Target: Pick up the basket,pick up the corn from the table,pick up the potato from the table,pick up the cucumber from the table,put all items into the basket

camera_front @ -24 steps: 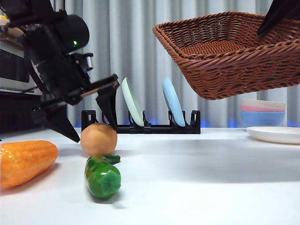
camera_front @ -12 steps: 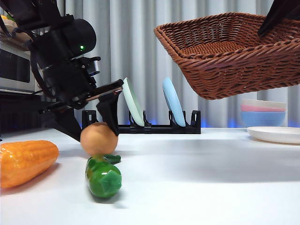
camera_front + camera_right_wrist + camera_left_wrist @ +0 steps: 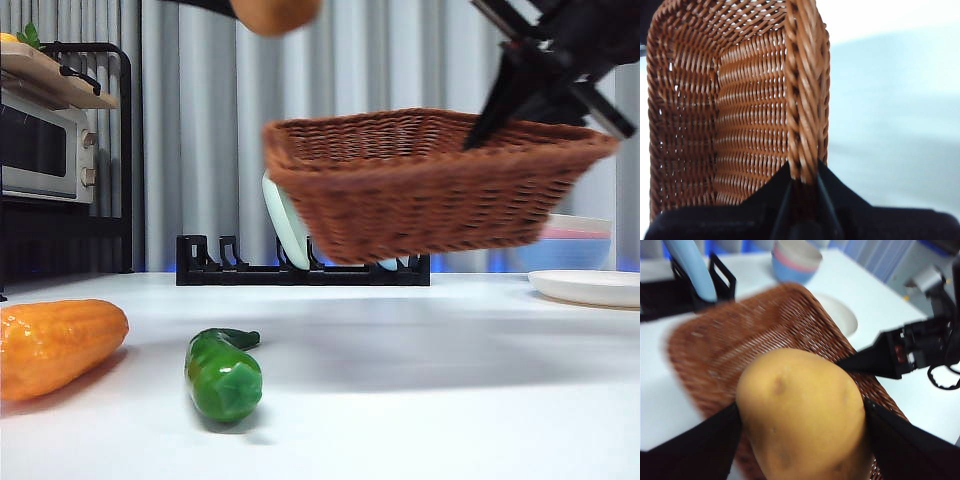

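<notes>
Lying near the white tabletop's (image 3: pixel 450 390) left edge, the bumpy orange-yellow toy corn (image 3: pixel 58 347) looks hard and light; grab its middle. Beside it rests the shiny green toy cucumber (image 3: pixel 222 373), maybe slippery. Up high, the left gripper (image 3: pixel 800 440) squeezes the smooth round tan potato (image 3: pixel 805 415) over the brown woven wicker basket (image 3: pixel 430 185). The right gripper (image 3: pixel 802 187) pinches the basket's stiff rim, holding it in the air.

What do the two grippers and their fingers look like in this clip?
Both are matte black. The left gripper has broad, wedge-shaped fingers with flat inner faces. The right gripper has fingers tapering to narrow tips; from the left wrist view its body shows a silver-grey block and a looped black cable. No markings are legible.
</notes>
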Controlling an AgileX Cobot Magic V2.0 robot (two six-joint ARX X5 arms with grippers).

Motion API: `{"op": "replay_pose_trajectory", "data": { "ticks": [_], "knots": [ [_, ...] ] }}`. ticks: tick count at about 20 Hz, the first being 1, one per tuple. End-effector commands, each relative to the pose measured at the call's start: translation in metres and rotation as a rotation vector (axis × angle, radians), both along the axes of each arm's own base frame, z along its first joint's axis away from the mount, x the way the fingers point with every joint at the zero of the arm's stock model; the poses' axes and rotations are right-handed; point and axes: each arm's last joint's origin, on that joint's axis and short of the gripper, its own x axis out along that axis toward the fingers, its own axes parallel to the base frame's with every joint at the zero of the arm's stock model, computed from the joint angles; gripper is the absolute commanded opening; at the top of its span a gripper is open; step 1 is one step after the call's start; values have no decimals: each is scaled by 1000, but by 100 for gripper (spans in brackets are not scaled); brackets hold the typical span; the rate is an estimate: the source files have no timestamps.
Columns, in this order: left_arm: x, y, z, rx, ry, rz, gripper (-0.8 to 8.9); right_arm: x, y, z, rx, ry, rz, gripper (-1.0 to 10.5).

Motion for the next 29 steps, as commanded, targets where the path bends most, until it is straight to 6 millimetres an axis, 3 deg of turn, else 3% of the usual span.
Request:
{"op": "replay_pose_trajectory", "data": {
  "ticks": [1, 4, 9, 12, 19, 22, 25, 27, 29],
  "knots": [
    [0, -19, -18, 52, 46, -10, -8, 0, 16, 6, 71, -5, 11, -16],
    [-2, -42, -35, 85, 107, -44, -8, -2, 30, 9, 106, -26, 39, -16],
    [-9, -68, -57, 148, 160, -104, 20, -3, 33, 10, 122, -16, 37, -16],
    [-12, -70, -59, 190, 137, -94, 490, -3, 33, 10, 126, -12, 33, -16],
    [-14, -67, -51, 180, 106, -106, 522, -3, 33, 10, 131, -7, 30, -16],
    [-27, -52, -14, 172, 65, -116, 522, -3, 32, 10, 130, -8, 28, -16],
    [-54, -15, 33, 261, 26, -77, 522, -1, 28, 10, 125, -14, 18, -16],
    [-76, 15, 47, 317, 36, -22, 521, 1, 23, 10, 121, -20, 4, -16],
    [-96, 42, 47, 389, 98, 51, 521, 3, 16, 10, 121, -24, -16, -16]
  ]
}}
